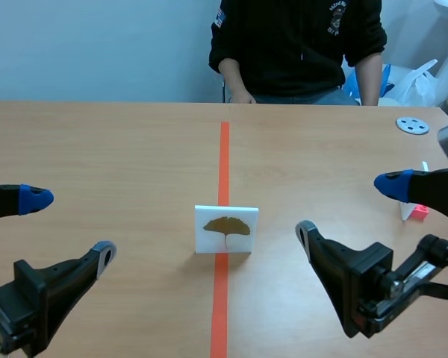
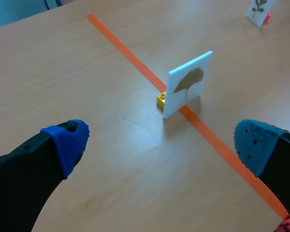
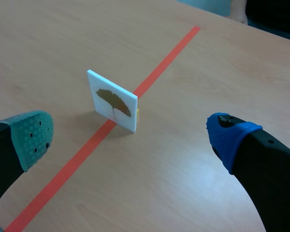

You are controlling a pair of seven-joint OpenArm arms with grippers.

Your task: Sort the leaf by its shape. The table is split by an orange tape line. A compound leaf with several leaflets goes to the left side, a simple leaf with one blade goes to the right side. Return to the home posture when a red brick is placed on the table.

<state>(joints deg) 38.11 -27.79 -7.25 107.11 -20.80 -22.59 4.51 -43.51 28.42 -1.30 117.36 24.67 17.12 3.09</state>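
Left hand (image 1: 71, 225) and right hand (image 1: 347, 209), scene view: both released and low, flanking a card (image 1: 226, 230) that stands upright on the line (image 1: 224, 156) mid-worktop (image 1: 97, 149). Left wrist view: the card stands well ahead of the hand, propped by a yellow brick (image 2: 161, 100). Right wrist view: its leaf (image 3: 113, 102) shows one fan-shaped blade. Judged step: grasp pending. The next move likely calls for the right hand to pinch the card's edges and carry it right of the line.

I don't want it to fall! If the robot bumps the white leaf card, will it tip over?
Probably yes: the white leaf card stands thin and upright, with only a small yellow brick at its foot, so a high push would likely topple it. It looks flat and stiff, so it should not flop when gripped.
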